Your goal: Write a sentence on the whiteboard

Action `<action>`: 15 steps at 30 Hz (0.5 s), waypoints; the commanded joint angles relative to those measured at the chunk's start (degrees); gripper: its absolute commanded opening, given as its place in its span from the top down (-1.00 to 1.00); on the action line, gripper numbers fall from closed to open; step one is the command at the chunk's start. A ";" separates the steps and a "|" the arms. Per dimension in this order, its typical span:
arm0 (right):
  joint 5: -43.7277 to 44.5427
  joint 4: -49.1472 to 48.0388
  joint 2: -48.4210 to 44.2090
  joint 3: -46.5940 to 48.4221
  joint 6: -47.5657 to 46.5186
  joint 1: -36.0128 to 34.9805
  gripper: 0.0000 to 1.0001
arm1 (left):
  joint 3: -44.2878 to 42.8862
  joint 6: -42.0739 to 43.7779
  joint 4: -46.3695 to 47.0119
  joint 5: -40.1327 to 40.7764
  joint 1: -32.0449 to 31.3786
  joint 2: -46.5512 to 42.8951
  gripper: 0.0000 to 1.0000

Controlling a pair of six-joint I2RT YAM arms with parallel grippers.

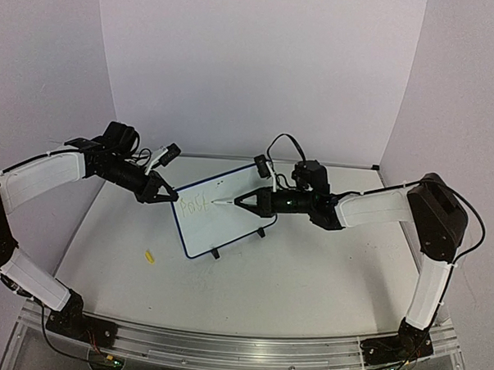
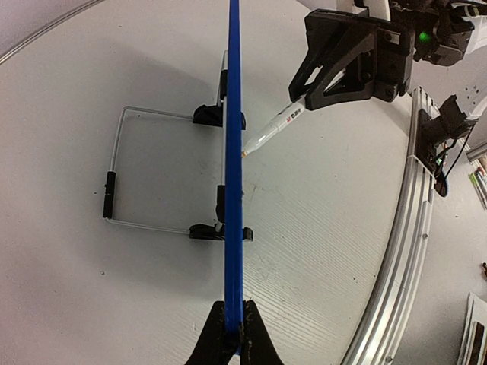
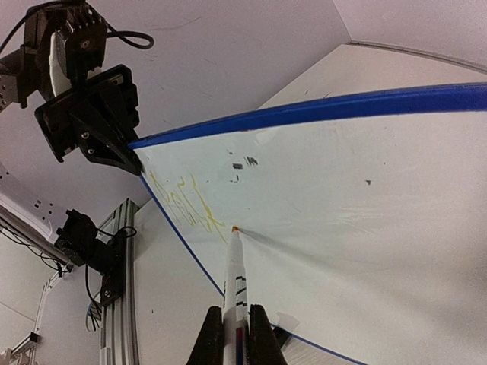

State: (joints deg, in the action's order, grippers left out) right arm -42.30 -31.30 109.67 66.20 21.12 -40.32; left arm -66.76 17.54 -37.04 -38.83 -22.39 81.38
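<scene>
The whiteboard (image 1: 229, 225) stands tilted on the table, white with a blue frame. My left gripper (image 1: 166, 191) is shut on its left edge. In the left wrist view the board (image 2: 233, 152) shows edge-on, pinched between the left gripper's (image 2: 233, 323) jaws. My right gripper (image 1: 244, 203) is shut on a white marker (image 1: 224, 203). The marker's (image 3: 234, 281) orange tip touches the board (image 3: 342, 228) just right of the sentence (image 3: 183, 201), a faint yellow scrawl. The sentence (image 1: 195, 206) sits in the board's left part.
A small yellow marker cap (image 1: 149, 256) lies on the table in front of the board's left corner. A wire stand (image 2: 114, 182) with black feet props the board from behind. An aluminium rail (image 1: 240, 344) runs along the near edge.
</scene>
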 commanded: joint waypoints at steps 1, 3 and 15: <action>6.00 -5.15 -2.51 0.07 0.53 0.32 1.00 | -1.89 0.66 -1.82 -0.93 -0.67 0.64 1.00; 5.93 -5.43 -2.64 0.11 0.71 0.29 1.00 | -1.90 0.61 -1.81 -0.97 -0.64 0.62 1.00; 5.64 -5.62 -1.67 0.18 1.16 0.28 1.00 | -1.90 0.59 -1.79 -0.99 -0.65 0.52 1.00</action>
State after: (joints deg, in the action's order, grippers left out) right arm -41.56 -33.43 109.16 66.08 21.73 -40.42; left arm -66.76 17.54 -37.04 -38.83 -22.39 81.38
